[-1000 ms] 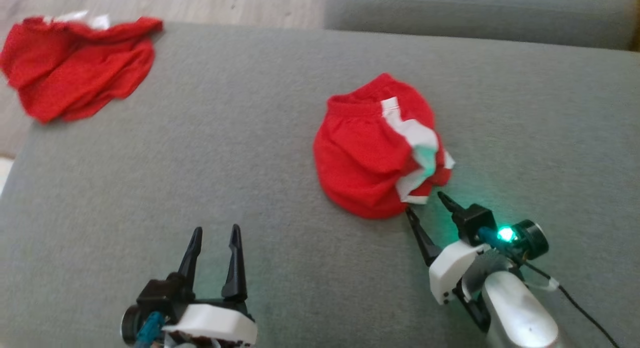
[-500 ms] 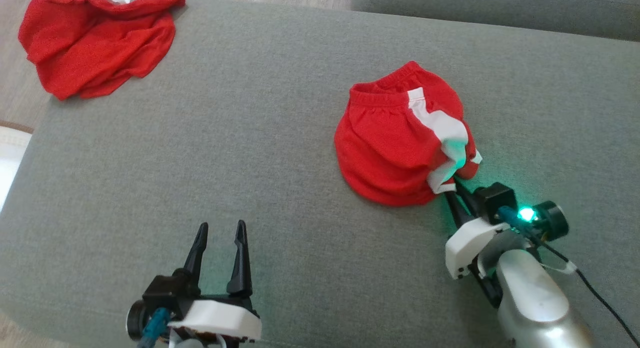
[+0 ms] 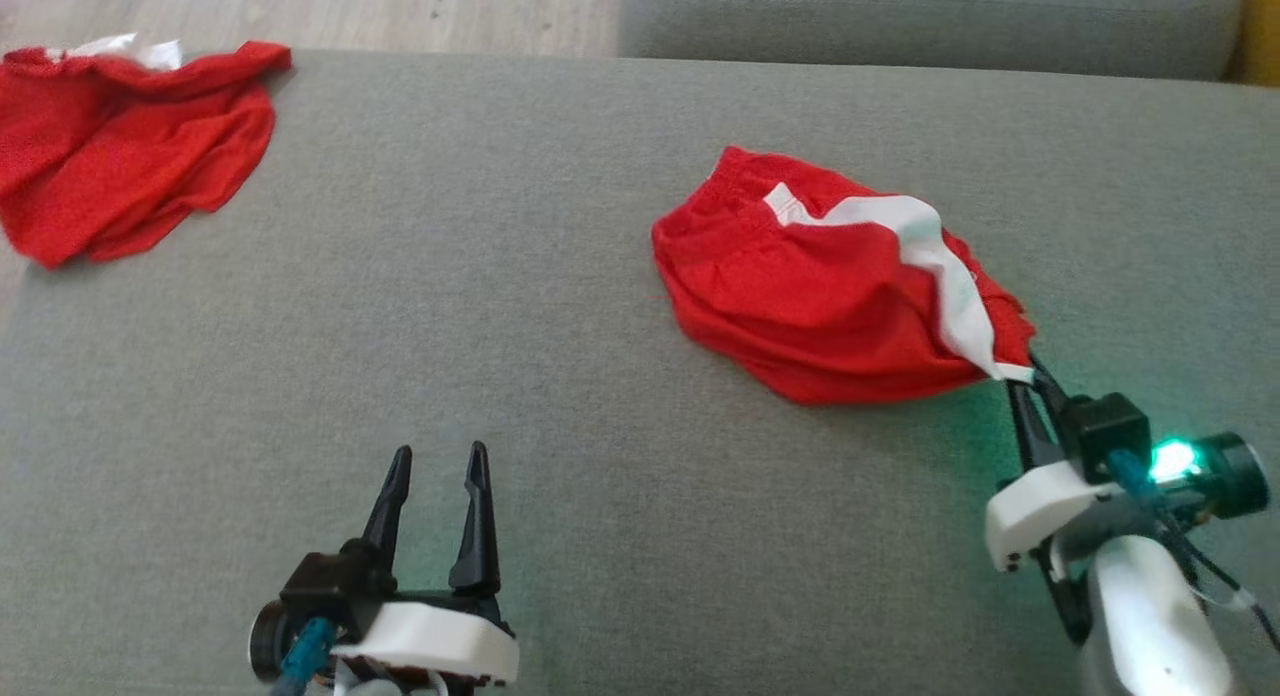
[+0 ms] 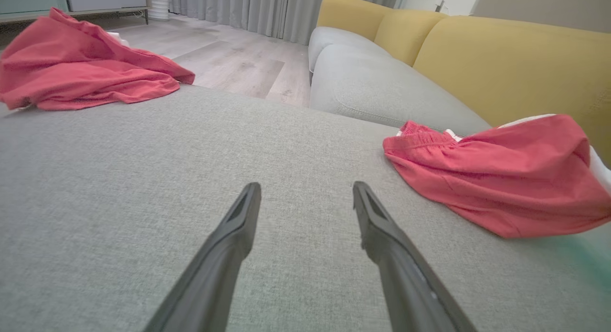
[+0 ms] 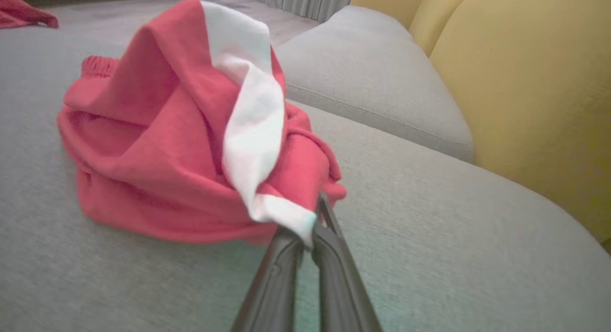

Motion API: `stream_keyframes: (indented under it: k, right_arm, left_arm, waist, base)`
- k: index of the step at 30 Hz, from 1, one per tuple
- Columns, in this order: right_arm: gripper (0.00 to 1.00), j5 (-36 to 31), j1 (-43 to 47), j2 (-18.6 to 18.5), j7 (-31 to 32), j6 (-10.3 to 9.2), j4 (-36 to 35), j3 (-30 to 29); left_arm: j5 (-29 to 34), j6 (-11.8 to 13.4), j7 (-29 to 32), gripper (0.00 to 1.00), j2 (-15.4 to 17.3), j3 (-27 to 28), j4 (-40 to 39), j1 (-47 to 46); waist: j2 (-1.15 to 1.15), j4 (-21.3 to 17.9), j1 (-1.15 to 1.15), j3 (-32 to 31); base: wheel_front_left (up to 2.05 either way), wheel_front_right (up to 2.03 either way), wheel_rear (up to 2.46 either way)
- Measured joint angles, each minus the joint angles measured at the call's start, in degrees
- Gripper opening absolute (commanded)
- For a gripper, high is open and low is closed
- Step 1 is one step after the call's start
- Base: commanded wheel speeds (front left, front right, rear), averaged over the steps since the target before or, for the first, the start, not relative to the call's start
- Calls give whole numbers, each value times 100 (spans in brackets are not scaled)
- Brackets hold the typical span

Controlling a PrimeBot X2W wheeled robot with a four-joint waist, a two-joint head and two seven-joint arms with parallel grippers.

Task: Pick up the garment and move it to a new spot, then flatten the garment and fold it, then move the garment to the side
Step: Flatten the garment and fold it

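The garment (image 3: pixel 830 296) is a pair of red shorts with a white side stripe, bunched on the grey cushion (image 3: pixel 500 326) right of centre. My right gripper (image 3: pixel 1020 376) is shut on its near right corner, pinching red cloth and the stripe's white end (image 5: pixel 286 217), and the fabric stretches toward it. The left wrist view shows the garment (image 4: pixel 501 174) off to the right. My left gripper (image 3: pixel 435 461) rests open near the cushion's front edge, well to the garment's left, nothing between its fingers (image 4: pixel 238 227).
A second red garment (image 3: pixel 110 146) lies crumpled at the cushion's far left corner, also (image 4: pixel 81 69). Beyond the cushion is another grey seat (image 3: pixel 930 21) with yellow backrests (image 4: pixel 506 60) and wooden floor (image 3: pixel 330 11).
My right gripper reached the garment's near corner, shut on it and drew it right, stretching the shorts out. The head camera shifted. The left gripper stayed open and still.
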Motion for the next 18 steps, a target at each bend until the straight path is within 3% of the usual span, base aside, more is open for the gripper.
stream_keyframes:
  k: [10,11,13,14,18]
  right_arm:
    - [0,-282,-116,-512,350,0,456,-620]
    - [11,-287,-162,-504,349,0,549,-635]
    - [67,-287,-252,-483,335,0,683,-698]
    - [100,-286,-288,-471,293,0,730,-732]
    - [100,-259,-302,-313,112,0,804,-877]
  left_arm:
    - [41,-48,0,100,-16,-9,42,-4]
    - [42,-48,0,100,-16,-9,48,-5]
    - [46,-48,0,100,-16,-8,62,-7]
    - [53,-48,0,100,-16,-8,65,-7]
    - [59,-48,0,100,-15,-5,94,-4]
  waist:
    - [0,-23,0,57]
    - [0,-14,0,59]
    - [0,-5,0,51]
    - [0,-2,1,39]
    - [0,-12,0,-56]
  base:
    - [0,0,0]
    - [0,0,0]
    - [0,0,0]
    - [0,0,0]
    - [0,0,0]
